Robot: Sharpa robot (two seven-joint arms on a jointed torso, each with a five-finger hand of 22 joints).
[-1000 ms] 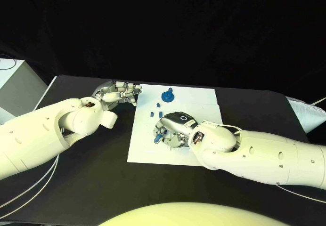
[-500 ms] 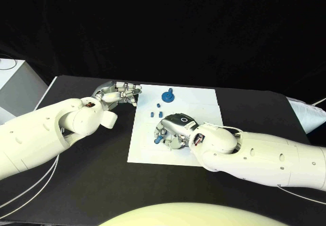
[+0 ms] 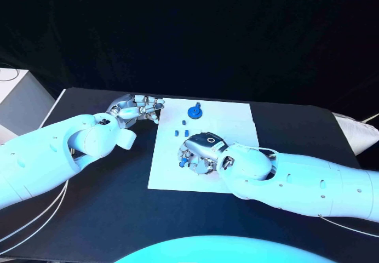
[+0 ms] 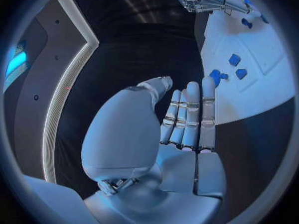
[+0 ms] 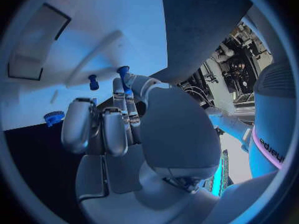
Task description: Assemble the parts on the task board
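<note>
Task board [image 3: 237, 118] flat white, right hand [image 3: 201, 152] pinching small blue peg [image 5: 123, 73] (rounded head), left hand [image 3: 139, 107] released.

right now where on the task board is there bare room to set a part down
Free: the task board's side strip beyond the blue round part, and the near edge below the right hand. Crowded: the middle, with small blue parts beside that hand.

The right hand [image 3: 201, 152] crept a little toward the task board [image 3: 237, 118]'s left edge and stayed at the same height over the small blue part [image 3: 182, 162] beneath its fingers. That part seemed to have shifted slightly with it, though the fingers hid most of it. From the right wrist, a blue part [image 5: 122, 72] showed at the fingertips.
</note>
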